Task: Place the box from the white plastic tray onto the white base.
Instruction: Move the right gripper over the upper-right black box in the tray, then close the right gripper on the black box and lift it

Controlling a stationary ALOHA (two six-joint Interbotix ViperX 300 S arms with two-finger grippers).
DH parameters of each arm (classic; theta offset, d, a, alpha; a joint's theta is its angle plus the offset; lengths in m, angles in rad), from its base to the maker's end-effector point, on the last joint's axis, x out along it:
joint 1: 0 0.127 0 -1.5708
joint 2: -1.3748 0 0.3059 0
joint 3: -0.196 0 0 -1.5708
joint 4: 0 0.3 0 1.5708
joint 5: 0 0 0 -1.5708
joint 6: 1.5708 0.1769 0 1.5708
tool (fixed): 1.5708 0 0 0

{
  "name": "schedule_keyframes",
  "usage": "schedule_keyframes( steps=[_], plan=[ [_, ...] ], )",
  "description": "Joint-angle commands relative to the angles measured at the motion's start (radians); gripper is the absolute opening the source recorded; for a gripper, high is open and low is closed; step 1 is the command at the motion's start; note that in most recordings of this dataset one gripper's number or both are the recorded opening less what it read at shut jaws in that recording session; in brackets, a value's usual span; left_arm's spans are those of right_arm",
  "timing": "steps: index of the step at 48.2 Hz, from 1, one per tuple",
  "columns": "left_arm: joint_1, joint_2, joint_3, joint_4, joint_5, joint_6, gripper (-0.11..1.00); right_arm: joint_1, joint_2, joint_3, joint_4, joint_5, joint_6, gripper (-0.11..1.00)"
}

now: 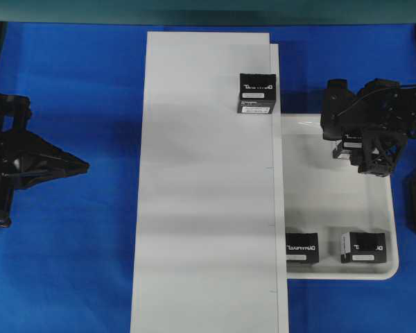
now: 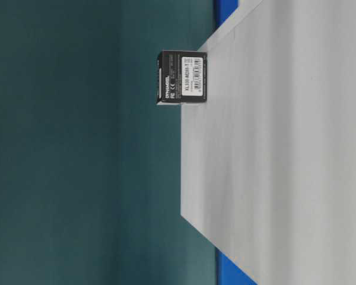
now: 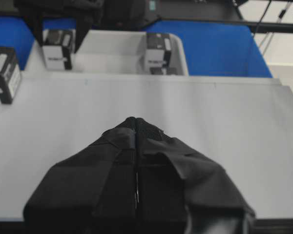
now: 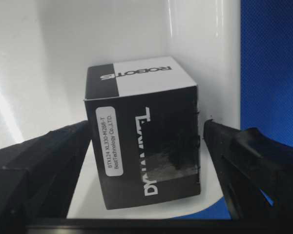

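Straddling the box (image 4: 144, 134) at the white plastic tray's (image 1: 347, 272) one o'clock, right gripper (image 4: 144, 161) fingers wide, ready to clamp.

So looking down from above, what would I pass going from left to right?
Closed black left pincer → long flat white board → small black box standing on it → glossy white rimmed tray → open black right pincer.
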State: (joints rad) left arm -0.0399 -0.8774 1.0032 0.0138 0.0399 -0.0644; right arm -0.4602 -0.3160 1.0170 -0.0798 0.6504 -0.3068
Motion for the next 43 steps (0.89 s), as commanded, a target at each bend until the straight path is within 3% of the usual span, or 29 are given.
schedule_keyframes(
  steps=[1,6,13,25,34,43],
  plan=[
    [-0.002,0.005,-0.029,0.003,-0.006,-0.003,-0.07,0.005,0.006,-0.003,0.005,-0.003,0.002,0.99],
    [-0.002,0.003,-0.031,0.003,-0.006,-0.002,-0.07,0.015,0.0,0.003,0.008,-0.003,0.012,0.9],
    [0.0,0.005,-0.029,0.003,-0.006,-0.002,-0.07,0.025,-0.015,0.006,0.051,0.003,0.012,0.62],
    [-0.002,0.005,-0.031,0.003,-0.006,-0.002,-0.07,0.025,-0.072,-0.011,0.094,0.074,0.023,0.62],
    [-0.002,0.003,-0.031,0.003,-0.006,-0.002,-0.07,0.031,-0.178,-0.12,0.152,0.304,0.063,0.62],
    [-0.002,0.003,-0.031,0.003,-0.005,-0.002,-0.07,0.064,-0.259,-0.261,0.169,0.515,0.103,0.62]
  ],
)
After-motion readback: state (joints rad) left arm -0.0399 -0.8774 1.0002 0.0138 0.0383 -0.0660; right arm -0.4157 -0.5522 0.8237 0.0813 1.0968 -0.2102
